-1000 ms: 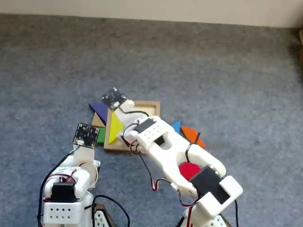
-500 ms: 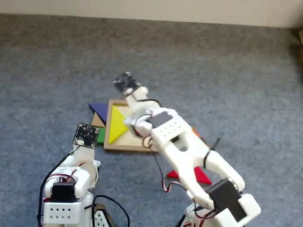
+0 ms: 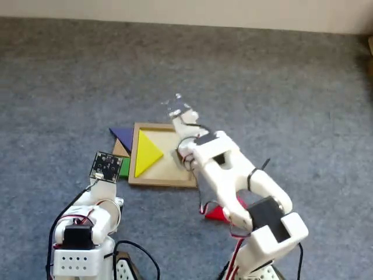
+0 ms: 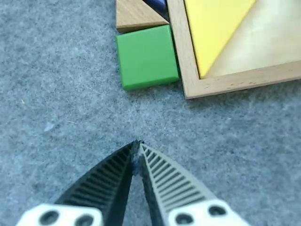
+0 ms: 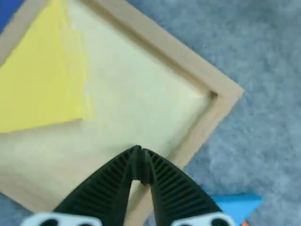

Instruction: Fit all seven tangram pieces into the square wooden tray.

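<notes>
The square wooden tray (image 3: 165, 182) lies mid-table with a yellow triangle (image 3: 145, 153) in its left half. My right gripper (image 5: 139, 151) hangs shut and empty over the tray's bare floor (image 5: 141, 108), near the middle of its right side, with the yellow triangle (image 5: 42, 89) beside it. My left gripper (image 4: 138, 146) is shut on nothing above the carpet, just short of a green square (image 4: 146, 56) that lies against the tray's frame (image 4: 225, 82). A wooden triangle (image 4: 136, 14) and a dark blue piece (image 3: 121, 133) lie left of the tray. A light blue piece (image 5: 230, 205) lies outside it.
A red piece (image 3: 218, 213) lies on the grey carpet, partly under the right arm (image 3: 233, 175). The left arm (image 3: 87, 221) stands at the front left. Open carpet stretches behind and to both sides of the tray.
The right arm has swung from the tray's left side over to its right and farther back, uncovering the yellow triangle. The left arm has kept still.
</notes>
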Tool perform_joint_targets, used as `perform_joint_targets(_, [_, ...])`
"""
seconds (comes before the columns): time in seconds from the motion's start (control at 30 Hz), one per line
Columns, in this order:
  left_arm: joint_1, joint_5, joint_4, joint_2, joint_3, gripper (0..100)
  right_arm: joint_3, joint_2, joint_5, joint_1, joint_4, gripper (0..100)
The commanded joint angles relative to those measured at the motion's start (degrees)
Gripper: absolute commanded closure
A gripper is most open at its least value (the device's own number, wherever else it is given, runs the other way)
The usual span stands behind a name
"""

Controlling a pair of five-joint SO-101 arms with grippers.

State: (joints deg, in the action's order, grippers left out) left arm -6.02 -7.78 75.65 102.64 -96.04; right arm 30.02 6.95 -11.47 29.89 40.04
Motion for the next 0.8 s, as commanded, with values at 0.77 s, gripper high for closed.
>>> perform_joint_targets(0.77, [0.4, -0.5, 0.2, 1.8, -1.1, 99, -10.7, -26.5, -9.1, -7.9, 35.6, 89.7])
